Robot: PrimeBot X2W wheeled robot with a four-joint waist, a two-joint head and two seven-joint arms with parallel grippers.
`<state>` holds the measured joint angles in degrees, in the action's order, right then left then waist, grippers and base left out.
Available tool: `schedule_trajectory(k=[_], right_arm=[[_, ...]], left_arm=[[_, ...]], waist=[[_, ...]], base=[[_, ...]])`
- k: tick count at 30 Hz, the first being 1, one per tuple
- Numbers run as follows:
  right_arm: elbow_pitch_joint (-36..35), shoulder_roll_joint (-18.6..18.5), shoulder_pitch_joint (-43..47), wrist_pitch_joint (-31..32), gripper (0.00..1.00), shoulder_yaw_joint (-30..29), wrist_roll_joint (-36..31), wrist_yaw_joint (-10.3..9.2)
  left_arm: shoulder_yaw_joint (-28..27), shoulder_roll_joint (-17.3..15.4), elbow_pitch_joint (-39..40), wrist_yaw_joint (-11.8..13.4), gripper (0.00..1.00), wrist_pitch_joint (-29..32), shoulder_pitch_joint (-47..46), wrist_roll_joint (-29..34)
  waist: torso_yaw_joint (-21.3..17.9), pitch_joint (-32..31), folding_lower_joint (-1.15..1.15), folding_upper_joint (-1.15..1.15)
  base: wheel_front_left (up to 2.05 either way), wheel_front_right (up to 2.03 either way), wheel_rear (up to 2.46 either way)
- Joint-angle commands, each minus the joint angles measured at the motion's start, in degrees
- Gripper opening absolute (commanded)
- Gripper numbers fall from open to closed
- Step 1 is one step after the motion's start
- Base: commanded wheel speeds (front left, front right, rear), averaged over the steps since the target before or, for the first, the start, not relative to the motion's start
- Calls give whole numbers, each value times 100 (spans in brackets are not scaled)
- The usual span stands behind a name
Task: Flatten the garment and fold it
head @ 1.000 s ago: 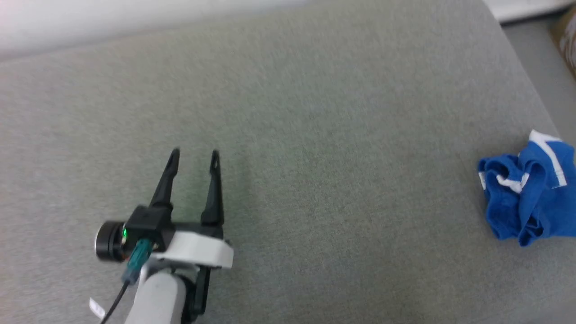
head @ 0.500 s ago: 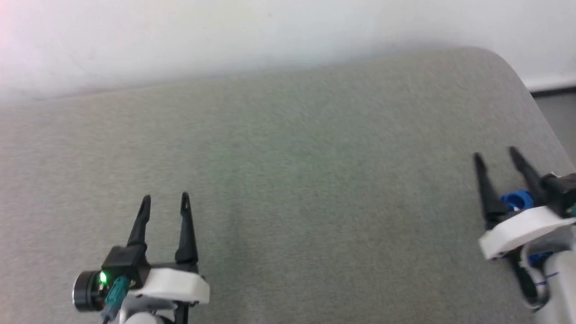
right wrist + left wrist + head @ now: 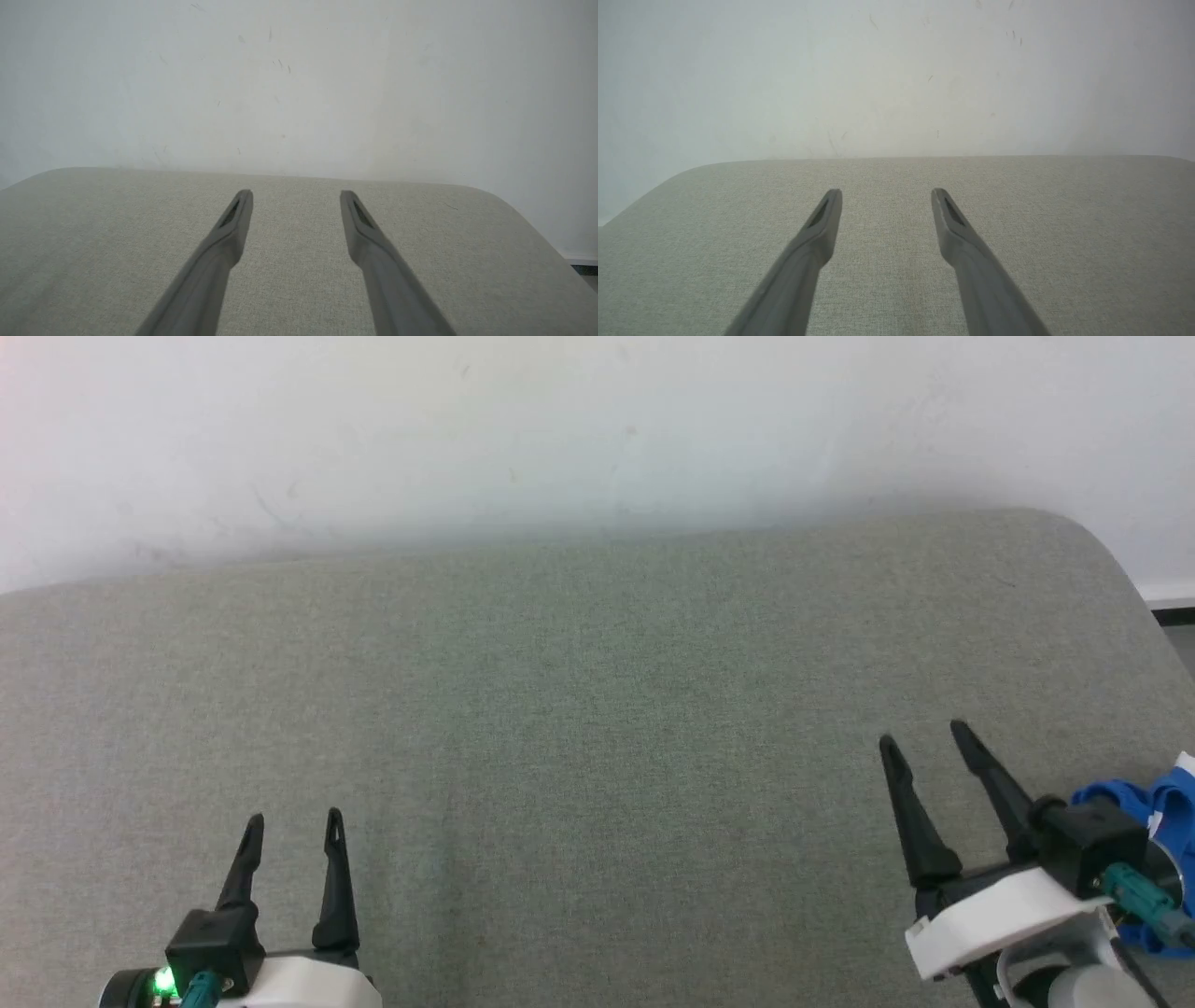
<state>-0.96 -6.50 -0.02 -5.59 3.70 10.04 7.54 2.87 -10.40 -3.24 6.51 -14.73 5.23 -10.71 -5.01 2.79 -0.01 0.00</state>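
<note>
Grey-green upholstered surface; crumpled blue garment lies near right edge.

The garment lies on the cushion at its right edge, partly behind the right gripper.

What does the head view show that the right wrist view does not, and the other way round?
Head view adds: the crumpled bright blue fabric garment with white trim, partly hidden behind the right gripper, and the left gripper, jaws open. Right wrist view adds nothing new, just a closer look at its slotted dark fingers. Both share: the grey-green woven padded surface, the white wall, the right gripper with open jaws.
</note>
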Motion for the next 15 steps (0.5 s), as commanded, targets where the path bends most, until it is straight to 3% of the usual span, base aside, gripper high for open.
schedule_trajectory(k=[1, 10, 11, 15], right_arm=[[-48, 40, 103, 9, 100, -8, -31, -5], [-96, 180, 377, 69, 100, -56, -189, -5], [-61, 156, 326, 58, 0, -37, -151, 0], [-52, 152, 322, 64, 0, -35, -160, 0]], left_arm=[[-14, -19, -18, -60, 100, -27, 61, -27], [55, 43, -132, -159, 100, -27, 167, 37], [47, 33, -119, -136, 0, 5, 81, 13], [43, 41, -114, -142, 0, 27, 71, 25]], waist=[[-2, -43, 1, 0], [28, -144, 1, 0], [28, -145, 1, 0], [35, -148, 1, -1]], base=[[0, 0, 0], [0, 0, 0], [0, 0, 0], [0, 0, 0]])
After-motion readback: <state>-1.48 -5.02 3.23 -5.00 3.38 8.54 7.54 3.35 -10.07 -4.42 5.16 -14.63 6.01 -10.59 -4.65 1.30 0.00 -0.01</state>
